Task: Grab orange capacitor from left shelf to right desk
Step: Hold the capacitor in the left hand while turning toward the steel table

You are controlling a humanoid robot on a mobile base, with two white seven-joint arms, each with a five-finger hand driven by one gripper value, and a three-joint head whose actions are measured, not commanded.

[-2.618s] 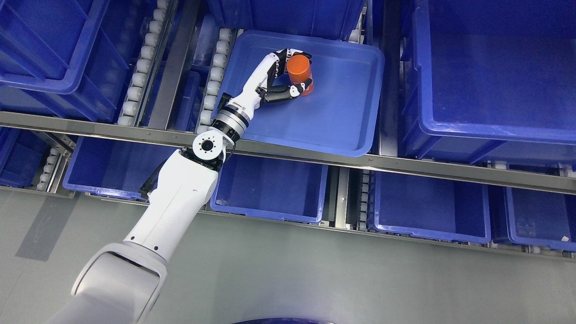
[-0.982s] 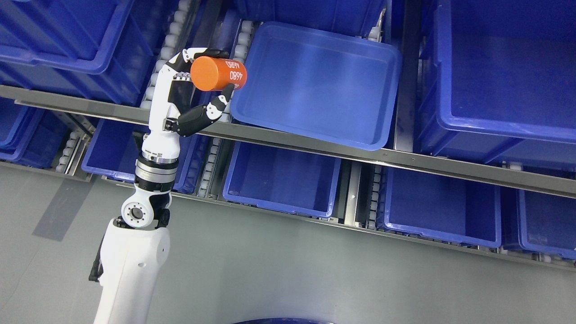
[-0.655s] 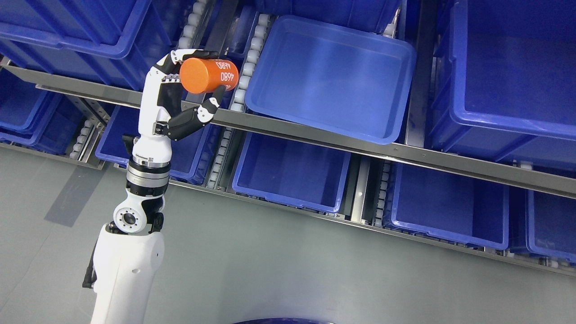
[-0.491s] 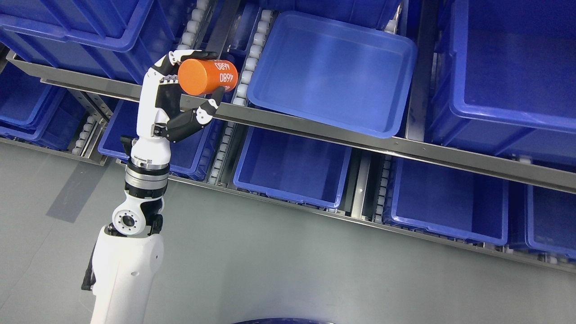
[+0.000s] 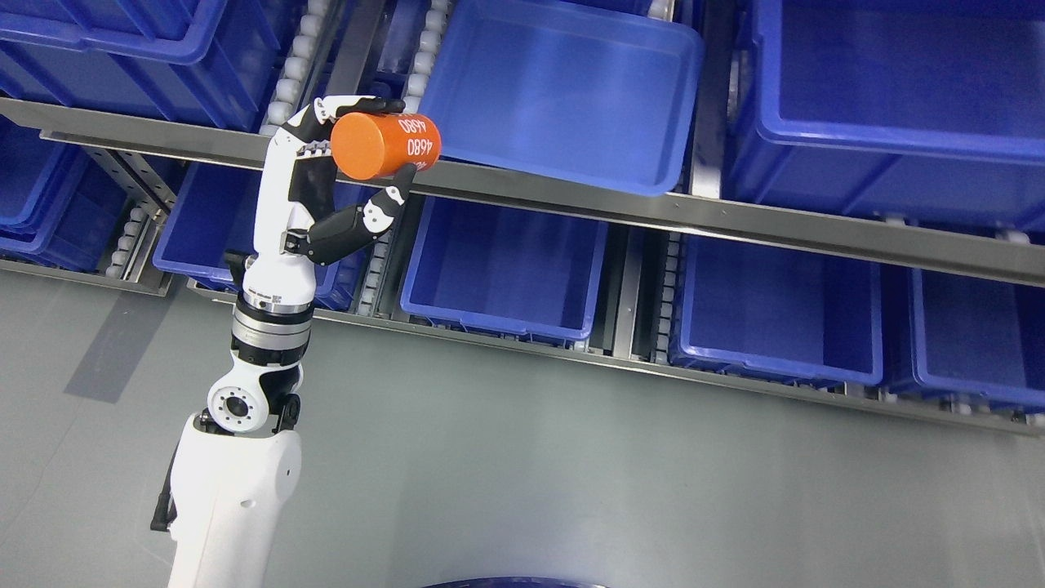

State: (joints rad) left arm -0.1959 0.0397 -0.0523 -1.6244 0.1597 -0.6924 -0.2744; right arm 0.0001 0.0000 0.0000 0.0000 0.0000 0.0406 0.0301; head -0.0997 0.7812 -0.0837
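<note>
Left hand (image 5: 326, 175) gripping the orange cylindrical capacitor (image 5: 384, 145).
Its fingers (image 5: 382, 204) clasp the capacitor on its side, clear of the shallow blue plastic tray (image 5: 563, 90), before the metal shelf rail (image 5: 735, 216).

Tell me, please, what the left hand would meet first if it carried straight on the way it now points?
Probably the steel shelf rail and the shallow blue tray behind it; the left hand, holding the orange capacitor, points up toward them. Depth is unclear.

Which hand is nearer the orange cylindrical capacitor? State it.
Left. The left hand grips the orange cylindrical capacitor in front of the shelf rail; the right hand is out of view.
</note>
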